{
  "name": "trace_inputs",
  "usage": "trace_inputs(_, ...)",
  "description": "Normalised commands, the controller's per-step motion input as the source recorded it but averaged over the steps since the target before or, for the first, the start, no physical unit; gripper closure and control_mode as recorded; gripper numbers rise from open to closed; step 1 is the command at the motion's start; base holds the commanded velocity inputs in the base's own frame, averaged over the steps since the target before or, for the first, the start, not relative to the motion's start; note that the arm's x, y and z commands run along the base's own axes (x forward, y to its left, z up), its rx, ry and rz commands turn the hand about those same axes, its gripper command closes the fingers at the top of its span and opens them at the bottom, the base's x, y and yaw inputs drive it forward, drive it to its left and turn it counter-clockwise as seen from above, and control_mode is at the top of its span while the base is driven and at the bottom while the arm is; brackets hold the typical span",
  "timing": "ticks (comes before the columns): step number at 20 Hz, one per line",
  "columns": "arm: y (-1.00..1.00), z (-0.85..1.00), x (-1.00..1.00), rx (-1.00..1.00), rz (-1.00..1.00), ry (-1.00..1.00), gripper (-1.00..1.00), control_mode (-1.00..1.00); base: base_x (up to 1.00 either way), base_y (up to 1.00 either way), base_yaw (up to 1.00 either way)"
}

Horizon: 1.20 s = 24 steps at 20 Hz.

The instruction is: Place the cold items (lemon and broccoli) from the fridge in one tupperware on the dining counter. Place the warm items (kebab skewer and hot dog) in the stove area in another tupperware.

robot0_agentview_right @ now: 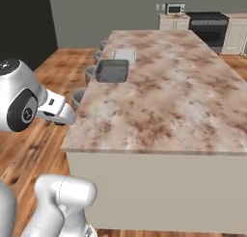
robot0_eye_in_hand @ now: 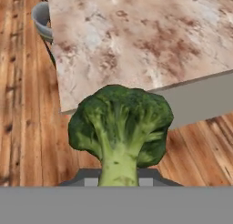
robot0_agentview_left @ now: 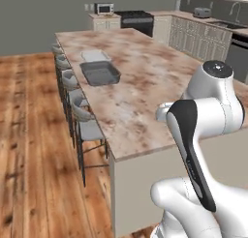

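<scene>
broccoli (robot0_eye_in_hand: 120,127) held by its pale stem in the narrowed pincer (robot0_eye_in_hand: 119,181), floret toward the camera, carried just off the near end of the desk (robot0_eye_in_hand: 136,32), above the wood floor (robot0_eye_in_hand: 27,127). the floret is judged light and fairly stiff, crumbly at the crown, so the stem is the sound place to hold; the hold looks secure. the dark grey tupperware (robot0_agentview_left: 100,72) sits along the desk's stool-side edge, well apart from the near end, with the light grey tray (robot0_agentview_left: 95,55) just beyond it toward the far end. both appear empty from here. the marble between near end and containers is bare, leaving open room for a low carry along the top; the desk's edge and the stools (robot0_agentview_left: 82,118) below it are the things to clear.
</scene>
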Motion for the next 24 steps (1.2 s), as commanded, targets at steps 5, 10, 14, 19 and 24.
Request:
trace_inputs(5, 0.0, 0.0, 0.0, 0.0, 0.0, 0.0, 1.0, 1.0, 0.0, 1.0, -0.33)
trace_inputs(10, 0.0, 0.0, 0.0, 0.0, 0.0, 0.0, 1.0, 1.0, 0.03, 1.0, -0.35)
trace_inputs(14, 0.0, 0.0, 0.0, 0.0, 0.0, 0.0, 1.0, 1.0, 0.13, 1.0, -0.35)
trace_inputs(19, 0.0, 0.0, 0.0, 0.0, 0.0, 0.0, 1.0, 1.0, 0.31, 1.0, -0.37)
trace_inputs(24, 0.0, 0.0, 0.0, 0.0, 0.0, 0.0, 1.0, 1.0, 0.46, 1.0, -0.4)
